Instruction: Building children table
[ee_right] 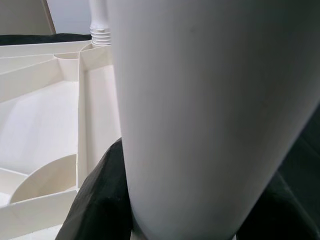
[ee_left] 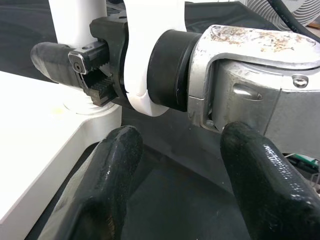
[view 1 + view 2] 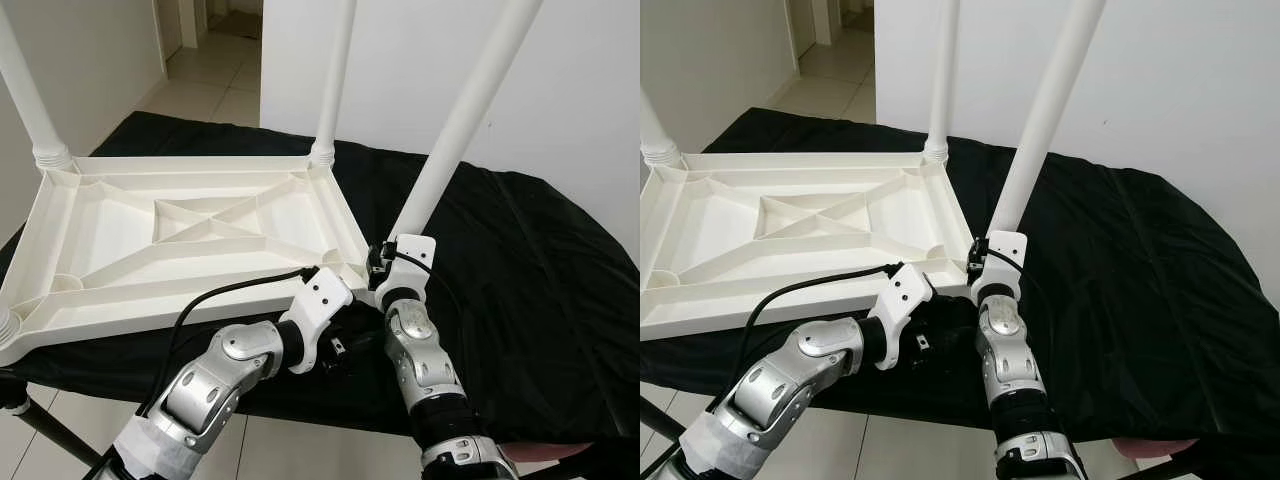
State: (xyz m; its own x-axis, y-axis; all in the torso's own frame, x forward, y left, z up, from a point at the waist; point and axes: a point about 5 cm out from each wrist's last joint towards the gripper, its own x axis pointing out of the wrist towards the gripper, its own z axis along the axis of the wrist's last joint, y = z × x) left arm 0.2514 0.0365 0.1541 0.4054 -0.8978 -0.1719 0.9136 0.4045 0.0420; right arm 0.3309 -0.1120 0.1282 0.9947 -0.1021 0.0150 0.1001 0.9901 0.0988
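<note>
A white plastic children's table (image 3: pixel 180 235) lies upside down on a black cloth. Two white legs stand upright in its far corners, one at the left (image 3: pixel 25 95) and one at the right (image 3: pixel 333 80). A third white leg (image 3: pixel 455 140) rises tilted from the near right corner. My right gripper (image 3: pixel 385 262) is shut on this leg's base; the leg (image 1: pixel 210 125) shows between black fingers (image 1: pixel 100 200). My left gripper (image 2: pixel 175 200) is open just below that corner, close to my right wrist (image 2: pixel 240 75), with nothing between its fingers (image 2: pixel 107 180).
The black cloth (image 3: pixel 520 280) covers a low stand and spreads out to the right of the table. A white wall (image 3: pixel 590 80) rises behind it. Tiled floor (image 3: pixel 210 90) leads to a doorway at the far left. The cloth's front edge lies just under my arms.
</note>
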